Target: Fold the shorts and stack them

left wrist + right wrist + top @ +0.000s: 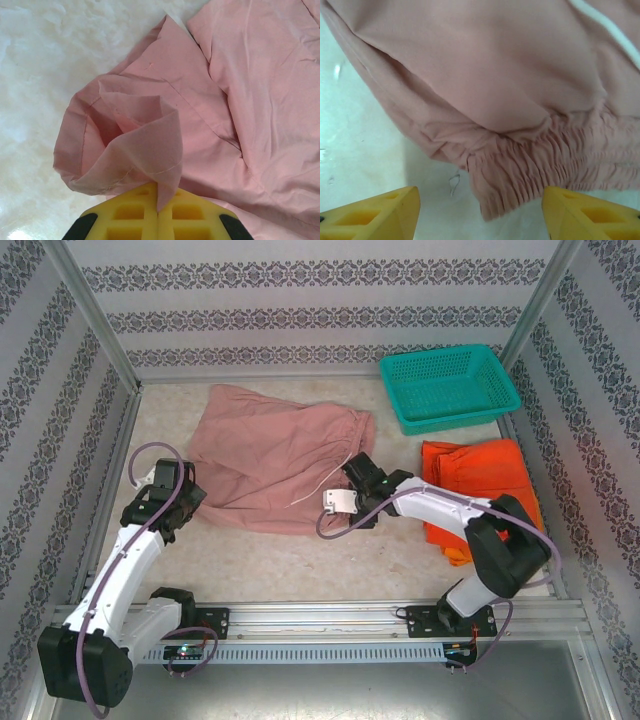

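The dusty pink shorts lie spread in the middle of the table, white drawstring trailing toward the right side. My left gripper is shut on a leg hem corner of the pink shorts, which curls up from its yellow fingers. My right gripper is open around the gathered waistband corner, its yellow fingertips on either side. Folded orange shorts lie stacked at the right, the red-orange pair not told apart.
A teal plastic basket stands at the back right, beside the metal frame post. Patterned walls enclose the table on three sides. The pale tabletop is bare in front of the pink shorts.
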